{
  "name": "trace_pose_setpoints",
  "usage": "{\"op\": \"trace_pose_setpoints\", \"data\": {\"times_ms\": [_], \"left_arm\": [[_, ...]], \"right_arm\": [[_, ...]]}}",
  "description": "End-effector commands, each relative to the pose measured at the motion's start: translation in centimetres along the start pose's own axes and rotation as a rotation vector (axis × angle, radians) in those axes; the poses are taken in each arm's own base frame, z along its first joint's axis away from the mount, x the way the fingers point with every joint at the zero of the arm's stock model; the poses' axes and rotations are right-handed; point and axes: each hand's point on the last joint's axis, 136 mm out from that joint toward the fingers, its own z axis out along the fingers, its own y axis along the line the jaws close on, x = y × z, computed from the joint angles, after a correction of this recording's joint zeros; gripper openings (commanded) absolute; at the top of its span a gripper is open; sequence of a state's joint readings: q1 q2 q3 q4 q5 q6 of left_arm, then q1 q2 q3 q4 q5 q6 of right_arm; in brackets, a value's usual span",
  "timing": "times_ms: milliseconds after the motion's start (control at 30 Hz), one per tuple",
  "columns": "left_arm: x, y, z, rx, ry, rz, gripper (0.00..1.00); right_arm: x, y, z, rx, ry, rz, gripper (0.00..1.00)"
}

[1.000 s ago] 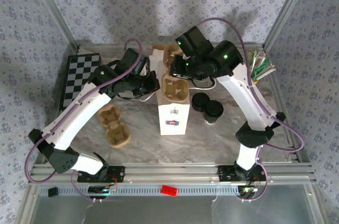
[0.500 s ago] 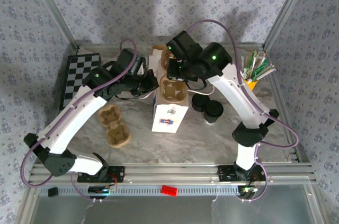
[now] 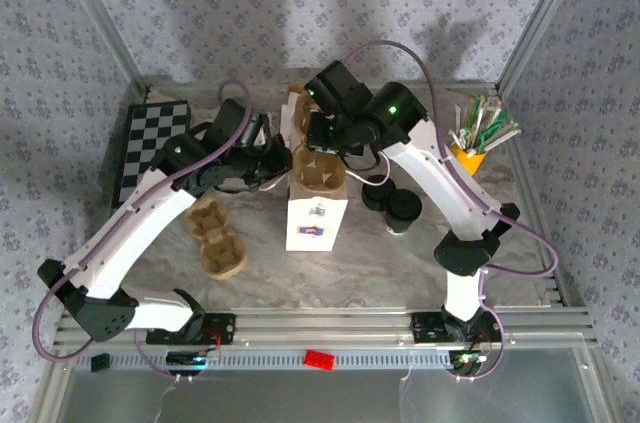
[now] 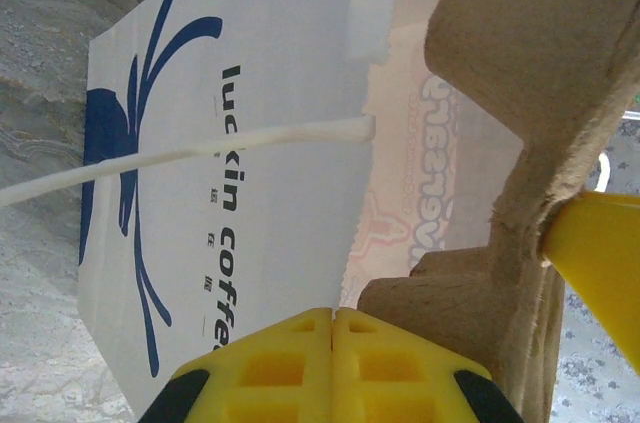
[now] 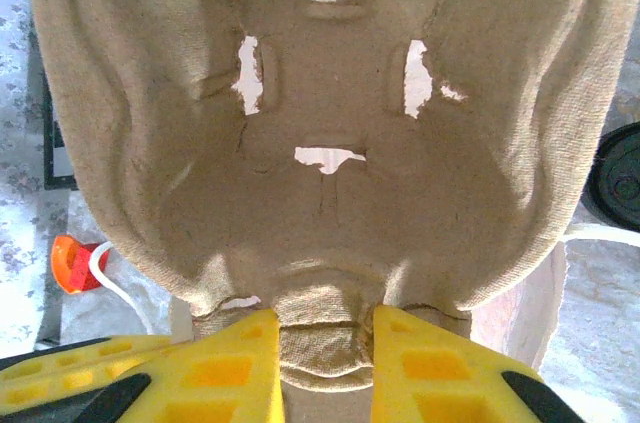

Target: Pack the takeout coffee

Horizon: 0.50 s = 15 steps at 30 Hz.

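A white paper bag (image 3: 317, 225) with blue print stands mid-way across the marbled tabletop (image 3: 380, 278), with a brown pulp cup carrier (image 3: 318, 171), its wells empty, at its mouth. The right claw (image 5: 325, 328) grips the carrier's centre tab. The left claw (image 4: 332, 328), closed tight, pinches the bag's wall. Two cream-white paper cups with round black lids stand just right of the bag.

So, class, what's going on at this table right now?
The right pincer grips a pulp cup carrier and holds it at the mouth of the white luckin coffee bag. The left pincer is shut on the bag's rim, steadying it. Two black-lidded cups stand right of the bag, not yet packed.
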State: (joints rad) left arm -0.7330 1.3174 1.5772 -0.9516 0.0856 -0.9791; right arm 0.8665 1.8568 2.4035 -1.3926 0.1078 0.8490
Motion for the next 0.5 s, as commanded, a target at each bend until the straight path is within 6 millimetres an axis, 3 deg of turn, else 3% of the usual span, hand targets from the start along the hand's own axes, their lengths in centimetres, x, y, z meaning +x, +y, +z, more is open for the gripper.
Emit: {"op": "trace_pose_setpoints", "data": {"times_ms": [0, 233, 467], "left_arm": [[-0.8, -0.9, -1.0, 0.049, -0.036, -0.021, 0.0], [-1.2, -0.7, -1.7, 0.07, -0.064, -0.064, 0.0], [-1.5, 0.3, -1.9, 0.051, -0.079, -0.088, 0.0]], "right_arm": [[0.1, 0.4, -1.8, -0.047, -0.009, 0.044, 0.22], [0.0, 0.3, -2.2, -0.054, -0.018, 0.059, 0.22], [0.9, -0.8, -0.9, -0.008, 0.013, 0.054, 0.22]]}}
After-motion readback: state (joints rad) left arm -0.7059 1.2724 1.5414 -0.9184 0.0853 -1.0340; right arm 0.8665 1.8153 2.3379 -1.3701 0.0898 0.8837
